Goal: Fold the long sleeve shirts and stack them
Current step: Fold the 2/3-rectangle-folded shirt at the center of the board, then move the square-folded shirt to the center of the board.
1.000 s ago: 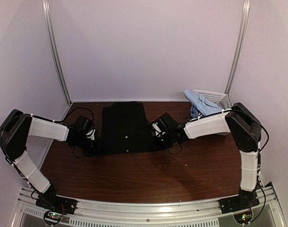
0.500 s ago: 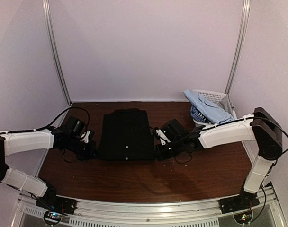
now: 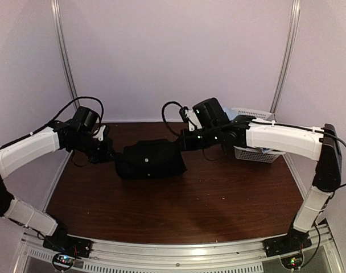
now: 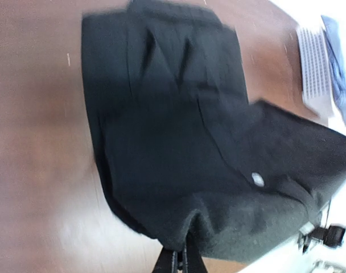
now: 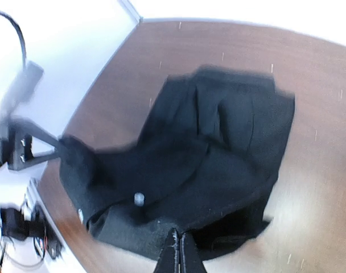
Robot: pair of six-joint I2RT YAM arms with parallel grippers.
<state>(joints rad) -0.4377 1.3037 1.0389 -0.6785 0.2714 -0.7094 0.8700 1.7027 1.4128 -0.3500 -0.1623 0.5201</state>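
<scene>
Above the brown wooden tabletop, the plain black collared cloth shirt sags between the left fingers and right fingers. Each pair is pinched shut on a corner, raised probably to fold it over the half lying flat.

I see my right claw pinched tight on the near edge of the black shirt, which sags onto the brown desk. A pale button sits on the shirt near that claw. The blurred left claw meets the shirt's left corner.
</scene>
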